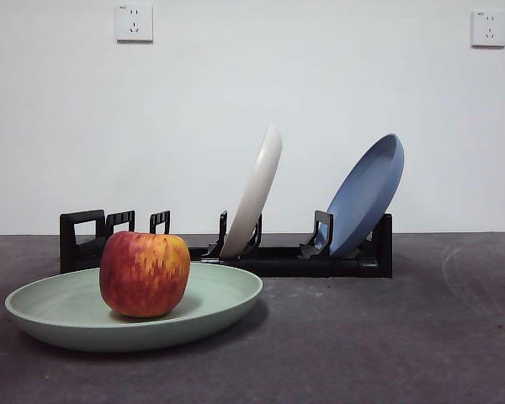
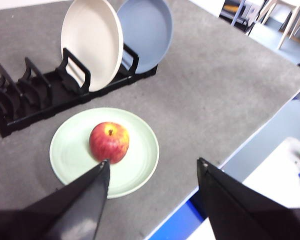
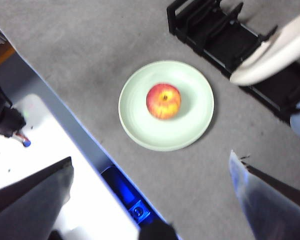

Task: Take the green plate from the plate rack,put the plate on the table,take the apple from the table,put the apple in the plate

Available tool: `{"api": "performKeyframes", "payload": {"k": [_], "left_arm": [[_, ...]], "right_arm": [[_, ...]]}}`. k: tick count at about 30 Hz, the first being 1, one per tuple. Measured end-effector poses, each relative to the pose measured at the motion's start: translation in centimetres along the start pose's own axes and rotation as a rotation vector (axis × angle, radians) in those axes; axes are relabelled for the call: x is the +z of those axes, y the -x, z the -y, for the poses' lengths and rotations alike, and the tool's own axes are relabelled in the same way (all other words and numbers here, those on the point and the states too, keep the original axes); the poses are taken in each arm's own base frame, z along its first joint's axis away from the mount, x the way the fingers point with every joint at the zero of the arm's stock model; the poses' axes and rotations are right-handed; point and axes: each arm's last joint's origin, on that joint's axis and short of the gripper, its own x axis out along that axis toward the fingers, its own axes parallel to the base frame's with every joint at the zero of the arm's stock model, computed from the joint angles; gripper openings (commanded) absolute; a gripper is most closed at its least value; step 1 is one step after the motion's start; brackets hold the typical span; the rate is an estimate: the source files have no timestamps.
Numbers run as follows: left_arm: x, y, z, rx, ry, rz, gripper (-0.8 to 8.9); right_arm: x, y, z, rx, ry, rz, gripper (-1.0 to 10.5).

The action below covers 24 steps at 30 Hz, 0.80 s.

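Two tools are in view only from their own wrist cameras, both high above the tabletop (image 1: 421,337) and well apart from everything on it. Left tool (image 2: 152,167): jaws partly open, nothing between them. Right tool (image 3: 150,165): jaws wide, empty.

Nearest in the front view, left of centre: green plate (image 1: 223,296) flat on the tabletop, rim up. Apple (image 1: 145,273) sits upright inside it, slightly right of the plate's middle, stem dimple showing in the wrist views. Both placements look done; task judged complete.

Handling notes, as judgement: apple is firm, smooth-skinned, rounded, so likely to roll if nudged; best gripped across its widest part from above. Plate looks stiff and light, matte, shallow; lying flat, only the raised rim offers a hold.

Farther back: plate rack (image 1: 278,259), long and black, just behind the green plate. Its left slots stand vacant. White plate (image 1: 257,189) leans in a middle slot, blue plate (image 1: 370,192) leans at the right end. Beyond: pale wall with two sockets.
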Motion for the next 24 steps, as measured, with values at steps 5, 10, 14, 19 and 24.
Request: {"api": "performKeyframes", "payload": {"k": [5,10,14,19,24], "left_arm": [[0.6,0.0,0.3,-0.047,0.016,0.048,2.90],[0.9,-0.5,0.5,-0.060,0.015,0.038,2.90],[1.0,-1.5,0.7,-0.040,0.006,-0.015,2.90],[1.3,-3.3,1.1,-0.014,0.001,-0.090,2.90],[1.4,-4.9,1.3,0.056,-0.016,-0.169,2.76]], "right_arm": [[-4.3,0.5,0.2,-0.032,-0.042,-0.046,5.4],[-8.7,-0.5,0.7,-0.096,-0.094,-0.117,5.4],[-11.3,-2.2,1.0,-0.105,-0.122,-0.113,5.3],[-13.7,-5.0,1.4,-0.119,-0.141,-0.125,5.3],[-15.3,-7.8,1.9,-0.169,-0.147,-0.180,2.0]]}}
